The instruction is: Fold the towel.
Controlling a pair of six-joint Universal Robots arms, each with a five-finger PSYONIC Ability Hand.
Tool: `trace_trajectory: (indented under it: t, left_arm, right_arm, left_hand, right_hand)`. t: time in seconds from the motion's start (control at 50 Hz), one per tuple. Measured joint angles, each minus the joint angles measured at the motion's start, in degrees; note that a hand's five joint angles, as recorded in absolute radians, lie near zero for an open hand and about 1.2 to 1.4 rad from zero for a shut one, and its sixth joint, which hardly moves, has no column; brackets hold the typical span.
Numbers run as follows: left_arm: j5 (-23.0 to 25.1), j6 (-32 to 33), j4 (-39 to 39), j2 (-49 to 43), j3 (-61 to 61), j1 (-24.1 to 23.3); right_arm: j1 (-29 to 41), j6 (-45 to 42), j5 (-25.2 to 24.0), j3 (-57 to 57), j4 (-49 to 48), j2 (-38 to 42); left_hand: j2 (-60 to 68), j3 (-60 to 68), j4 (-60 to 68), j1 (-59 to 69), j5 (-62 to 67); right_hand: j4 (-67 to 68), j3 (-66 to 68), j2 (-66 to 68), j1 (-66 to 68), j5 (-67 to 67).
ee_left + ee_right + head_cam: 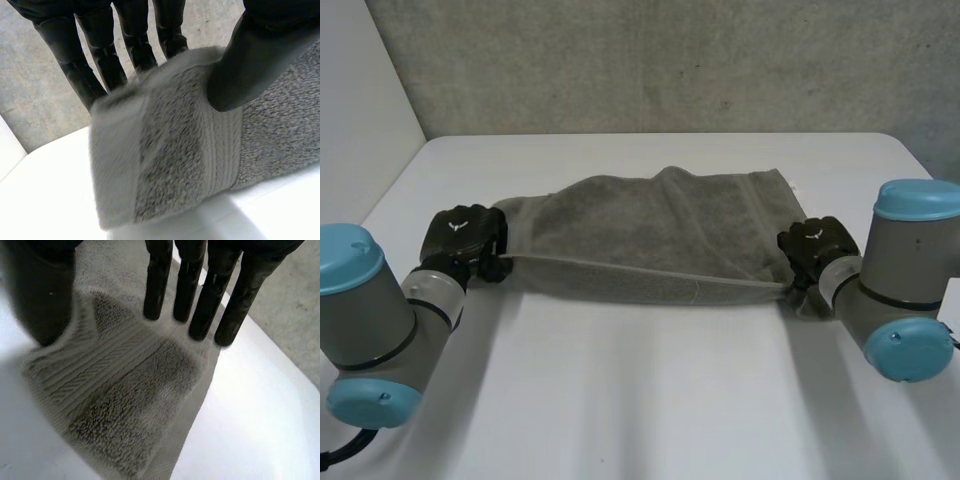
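Grey towel (660,235) is spread across the middle of the white surface (650,400), with its near edge pulled taut between the two hands. Its left end is pinched between the straight fingers (100,55) and thumb of the left hand (465,238). Its right end is pinched likewise by the right hand (815,250).

I see soft, even light in the head view: the white worktop (640,400) is bright, with no hard glare. The towel (650,240) casts a faint, soft-edged shadow on the worktop's near side, so the light comes from above and from the far side. In both wrist views the worktop beside the towel is almost washed out to white, and the towel's underside is dimmer.
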Motion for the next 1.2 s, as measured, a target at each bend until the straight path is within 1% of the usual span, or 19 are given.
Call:
trace_trajectory:
  t: [0.02,0.04,0.08,0.12,0.14,0.24,0.32,0.36,0.44,0.48,0.52,0.54,0.6,0.7,0.82,0.9,1.0,1.16,1.2]
  left_arm:
    - [0.01,0.00,-0.07,0.04,-0.09,0.18]
    - [0.02,0.00,-0.10,0.05,-0.13,0.26]
    - [0.05,0.00,-0.34,0.15,-0.41,0.61]
    - [0.08,0.03,-0.59,0.26,-0.59,0.69]
    - [0.11,0.07,-0.86,0.44,-0.70,0.64]
    - [0.71,0.30,-2.53,2.59,-0.92,0.23]
    - [2.83,0.39,-4.49,6.81,-0.96,-0.21]
    - [4.19,0.40,-5.67,9.39,-0.99,-0.36]
    - [6.34,0.46,-8.60,14.23,-1.27,-0.44]
    - [6.79,0.46,-10.07,15.86,-1.63,-0.38]
    - [7.04,0.46,-11.25,17.15,-2.18,-0.27]
    - [7.22,0.47,-12.33,18.38,-3.00,-0.13]
    - [7.69,0.51,-13.94,21.01,-5.64,0.24]
    - [9.35,0.59,-14.60,23.77,-9.82,1.36]
    - [13.01,0.64,-14.19,24.85,-12.51,5.44]
    - [15.20,0.66,-13.23,22.69,-10.29,7.65]
    - [15.75,0.73,-11.20,15.52,-3.80,7.45]
    - [12.47,0.96,-9.35,-1.90,13.52,4.31]
    - [11.13,0.99,-9.38,-7.07,19.46,3.29]
  right_arm:
    - [-0.47,0.46,-0.65,-0.02,0.47,-0.11]
    - [-0.64,0.64,-0.94,-0.03,0.66,-0.17]
    - [-1.34,1.29,-2.79,-0.22,1.74,-0.66]
    - [-1.60,1.48,-4.34,-0.37,2.47,-1.33]
    - [-1.67,1.47,-5.28,-0.46,2.88,-1.98]
    - [-1.63,0.62,-8.86,-0.78,4.69,-6.09]
    - [-1.43,-3.47,-11.26,-1.32,7.05,-11.20]
    - [-1.39,-7.36,-12.38,-1.69,8.71,-13.77]
    - [-1.58,-19.85,-14.17,-2.75,14.34,-17.73]
    - [-1.73,-25.79,-14.37,-3.03,18.07,-18.46]
    - [-1.82,-29.24,-14.46,-3.09,20.68,-18.75]
    - [-1.91,-33.29,-14.68,-2.96,24.52,-18.93]
    - [-2.02,-38.34,-15.52,-1.91,31.10,-19.03]
    - [-2.27,-40.85,-17.24,-0.40,35.80,-19.32]
    - [-4.38,-42.83,-18.99,-1.66,36.78,-19.67]
    - [-5.31,-43.95,-18.93,-5.60,36.25,-17.05]
    - [-4.47,-44.39,-18.07,-13.30,35.87,-9.53]
    - [-1.05,-44.53,-16.14,-31.76,35.65,6.58]
    - [-0.39,-44.57,-15.90,-38.31,35.33,11.33]
  left_hand:
    - [0.00,0.00,0.00,0.00,0.00]
    - [0.00,0.00,0.00,0.00,0.00]
    - [0.00,0.00,0.00,0.00,0.00]
    - [0.00,0.00,0.00,0.00,0.01]
    - [0.00,0.01,0.00,0.00,0.11]
    - [0.00,0.01,0.00,0.00,0.22]
    - [0.00,0.03,0.00,0.00,0.22]
    - [0.00,0.03,0.00,0.00,0.22]
    - [0.00,0.04,0.00,0.00,0.24]
    - [0.00,0.04,0.00,0.00,0.23]
    - [0.00,0.04,0.00,0.00,0.22]
    - [0.00,0.04,0.00,0.00,0.23]
    - [0.00,0.05,0.00,0.00,0.22]
    - [0.00,0.06,0.00,0.00,0.25]
    - [0.00,0.07,0.00,0.00,0.22]
    - [0.00,0.08,0.00,0.00,0.24]
    - [0.00,0.11,0.07,0.00,0.23]
    - [0.24,0.22,0.20,0.00,0.23]
    - [0.24,0.23,0.20,0.00,0.24]
  right_hand:
    - [8.71,8.00,8.23,7.89,8.57]
    - [12.43,11.74,12.07,11.60,11.34]
    - [30.70,29.78,30.61,30.30,30.44]
    - [38.58,37.91,38.57,38.61,38.73]
    - [40.17,39.32,39.78,39.31,40.34]
    - [40.48,39.71,39.95,39.30,40.50]
    - [40.48,39.89,39.95,39.30,40.50]
    - [40.48,39.97,39.94,39.31,40.50]
    - [40.48,40.03,39.94,39.30,40.50]
    - [40.48,40.05,39.95,39.30,40.50]
    - [40.48,40.06,39.95,39.30,40.51]
    - [40.48,40.06,39.95,39.31,40.50]
    - [40.48,40.07,39.95,39.31,40.50]
    - [40.48,40.08,39.95,39.30,40.50]
    - [40.49,40.10,39.95,39.30,40.50]
    - [40.49,40.10,39.95,39.30,40.50]
    - [40.49,40.11,39.95,39.30,40.50]
    - [40.49,40.18,39.95,39.30,40.51]
    - [40.49,40.20,39.95,39.30,40.51]
